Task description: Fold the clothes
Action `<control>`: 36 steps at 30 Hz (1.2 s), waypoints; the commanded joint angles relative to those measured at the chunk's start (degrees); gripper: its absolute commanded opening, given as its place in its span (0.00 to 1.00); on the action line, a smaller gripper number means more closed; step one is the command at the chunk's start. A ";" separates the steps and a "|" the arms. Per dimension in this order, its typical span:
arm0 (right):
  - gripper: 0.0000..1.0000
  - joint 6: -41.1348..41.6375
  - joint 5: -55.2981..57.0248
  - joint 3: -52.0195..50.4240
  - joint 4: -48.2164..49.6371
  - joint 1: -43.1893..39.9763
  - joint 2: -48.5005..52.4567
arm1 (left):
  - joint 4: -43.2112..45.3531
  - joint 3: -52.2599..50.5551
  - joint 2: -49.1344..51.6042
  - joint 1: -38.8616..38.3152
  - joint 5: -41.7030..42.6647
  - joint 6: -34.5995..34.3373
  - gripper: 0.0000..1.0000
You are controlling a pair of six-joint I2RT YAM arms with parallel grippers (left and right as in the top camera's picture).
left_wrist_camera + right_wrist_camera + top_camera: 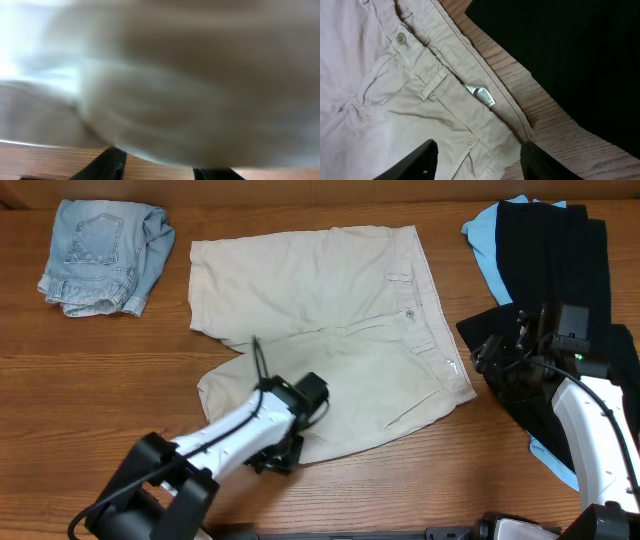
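While both arms are hanging low over it, table: wood, carrying everything.
Khaki shorts: lying spread flat mid-table, waistband pointing right, near leg running under the left arm.
Black garments: piling up at the right edge, right arm reaching over them.
Denim shorts: sitting bunched at far left, well apart from both arms.
Sky-blue garment: peeking out from under the black pile.
Left gripper: sitting at the near leg's hem. Blurry beige cloth is crowding its camera, fingers looking spread, can't tell if anything's caught.
Right gripper: hanging partly open, gripping nothing, waistband end lying right below.
White tag: sticking out inside the waistband, just ahead of the right fingers.
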 commanded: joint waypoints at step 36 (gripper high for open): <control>0.57 -0.46 -0.28 0.94 1.05 0.20 -0.55 | 5.42 4.09 0.39 14.25 -10.16 -11.37 0.54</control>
